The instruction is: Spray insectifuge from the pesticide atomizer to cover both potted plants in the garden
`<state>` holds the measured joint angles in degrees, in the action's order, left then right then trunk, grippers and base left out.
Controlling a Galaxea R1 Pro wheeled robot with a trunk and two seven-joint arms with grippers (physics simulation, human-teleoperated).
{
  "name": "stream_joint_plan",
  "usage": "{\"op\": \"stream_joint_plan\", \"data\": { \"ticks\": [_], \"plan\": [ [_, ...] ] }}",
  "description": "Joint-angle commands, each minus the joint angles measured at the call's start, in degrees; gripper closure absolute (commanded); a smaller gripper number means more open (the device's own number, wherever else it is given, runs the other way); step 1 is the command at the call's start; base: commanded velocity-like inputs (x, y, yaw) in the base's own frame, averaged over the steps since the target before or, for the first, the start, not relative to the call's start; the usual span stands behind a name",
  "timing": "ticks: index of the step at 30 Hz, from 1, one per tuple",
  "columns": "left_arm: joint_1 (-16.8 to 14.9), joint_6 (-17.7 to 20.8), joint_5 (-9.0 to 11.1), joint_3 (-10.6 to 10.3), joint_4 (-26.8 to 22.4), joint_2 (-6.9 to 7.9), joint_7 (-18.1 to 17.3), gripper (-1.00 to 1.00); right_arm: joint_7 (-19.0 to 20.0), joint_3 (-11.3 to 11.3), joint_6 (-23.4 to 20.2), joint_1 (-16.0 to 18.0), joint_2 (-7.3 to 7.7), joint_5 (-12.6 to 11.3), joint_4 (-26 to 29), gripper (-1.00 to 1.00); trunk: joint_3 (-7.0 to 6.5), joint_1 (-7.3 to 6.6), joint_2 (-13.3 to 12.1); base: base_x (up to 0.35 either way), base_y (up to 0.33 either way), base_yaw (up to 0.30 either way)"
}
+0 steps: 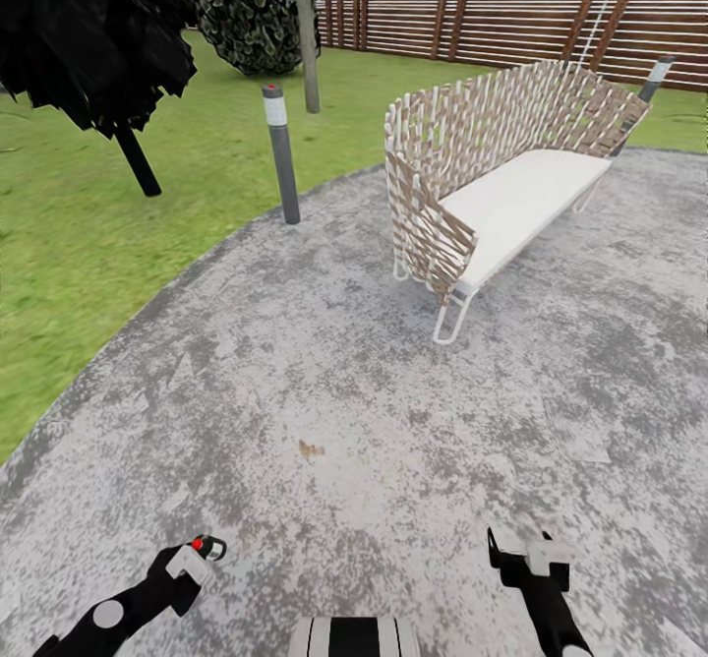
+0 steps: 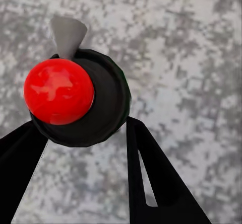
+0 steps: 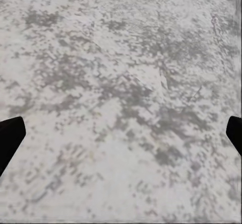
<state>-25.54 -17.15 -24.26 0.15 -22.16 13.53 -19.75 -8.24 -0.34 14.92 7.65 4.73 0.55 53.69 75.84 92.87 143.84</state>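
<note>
The pesticide atomizer (image 2: 96, 113) shows end-on in the left wrist view as a dark round body with a red knob and a pale grey spout. My left gripper (image 2: 83, 128) is shut on it, one black finger on each side. In the head view the left gripper (image 1: 195, 557) hangs low over the round grey patio (image 1: 324, 382) of the garden, with the atomizer's (image 1: 208, 546) red knob showing at its tip. My right gripper (image 1: 519, 551) hangs open over the paving, its fingertips (image 3: 10, 136) far apart with nothing between them. The potted plants are out of view.
A woven swing bench (image 1: 497, 185) with a white seat stands on the patio ahead to the right. A grey post with a red dot (image 1: 280, 150) stands at the patio's edge. Lawn (image 1: 88, 234), dark trees (image 1: 93, 37) and a brown slatted fence (image 1: 492, 13) lie beyond.
</note>
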Motion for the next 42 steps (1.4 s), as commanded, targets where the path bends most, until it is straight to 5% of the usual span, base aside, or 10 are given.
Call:
{"op": "stream_joint_plan", "data": {
  "ticks": [1,9,19,20,22,42],
  "plan": [
    [0.0,-0.3,-0.4,0.1,0.0,0.01,0.1,1.00,-0.2,0.1,0.7,-0.4,0.31,0.0,-0.6,-1.00,-0.19,-0.03,0.0,0.000,0.000,0.000],
    [0.1,-0.1,2.3,2.8,0.3,-0.02,0.1,1.00,-0.1,0.1,9.8,-1.1,0.64,0.0,-8.6,-1.00,-1.08,-0.14,-0.1,0.000,0.000,0.000],
    [0.1,0.0,2.6,3.1,0.9,-0.44,0.5,1.00,-0.3,0.1,10.3,-1.1,0.69,-0.2,-9.8,-1.00,-1.74,-0.21,-0.1,0.000,0.000,0.000],
    [0.1,-0.6,2.4,3.1,8.3,-0.18,0.7,1.00,-0.3,0.1,10.4,-1.1,0.73,-0.3,-12.7,-1.00,-1.97,-0.24,-0.1,0.000,0.000,0.000],
    [0.1,-0.6,2.4,3.2,9.4,-0.18,0.8,1.00,-0.3,0.1,10.4,-1.1,0.66,-0.3,-13.0,-1.00,-2.41,-0.29,-0.1,0.000,0.000,0.000],
    [-0.7,4.6,4.6,3.3,5.7,-4.09,0.8,1.00,-0.1,0.1,10.3,-1.2,0.56,-0.2,-13.4,-1.00,-6.84,-0.81,-0.4,0.000,0.000,0.000]
  ]
}}
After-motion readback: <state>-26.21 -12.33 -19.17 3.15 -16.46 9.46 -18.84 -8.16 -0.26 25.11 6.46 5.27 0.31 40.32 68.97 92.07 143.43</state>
